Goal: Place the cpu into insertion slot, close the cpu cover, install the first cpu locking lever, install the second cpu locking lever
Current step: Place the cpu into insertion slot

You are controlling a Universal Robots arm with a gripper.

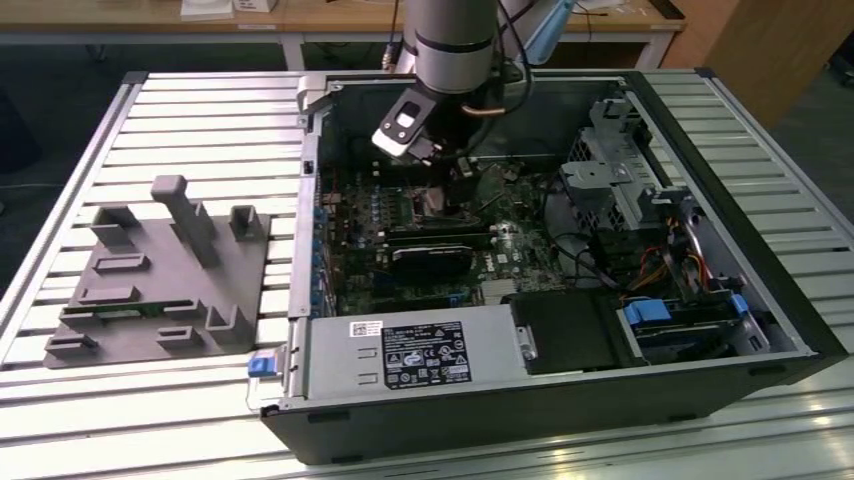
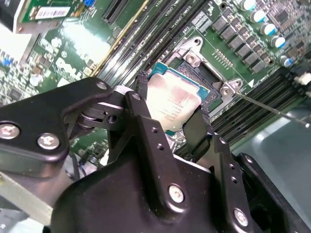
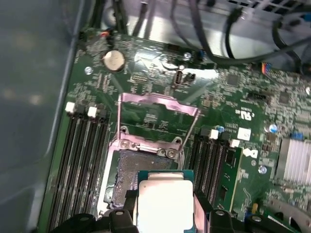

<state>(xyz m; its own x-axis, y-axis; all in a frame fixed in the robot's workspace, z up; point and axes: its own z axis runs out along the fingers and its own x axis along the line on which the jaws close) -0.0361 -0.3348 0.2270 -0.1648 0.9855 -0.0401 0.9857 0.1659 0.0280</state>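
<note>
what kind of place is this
Probably a robotics lab bench for PC assembly: an open computer case lies on a slatted metal table beside a grey fixture, and the gripper holds a cpu over the motherboard.

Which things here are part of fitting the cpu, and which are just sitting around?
Part of the job:
- gripper, shut on the cpu
- insertion slot, uncovered
- cpu cover, raised open
- locking lever, thin rod beside the slot

Just sitting there:
- grey fixture block
- power supply
- coin battery
- memory slots
</note>
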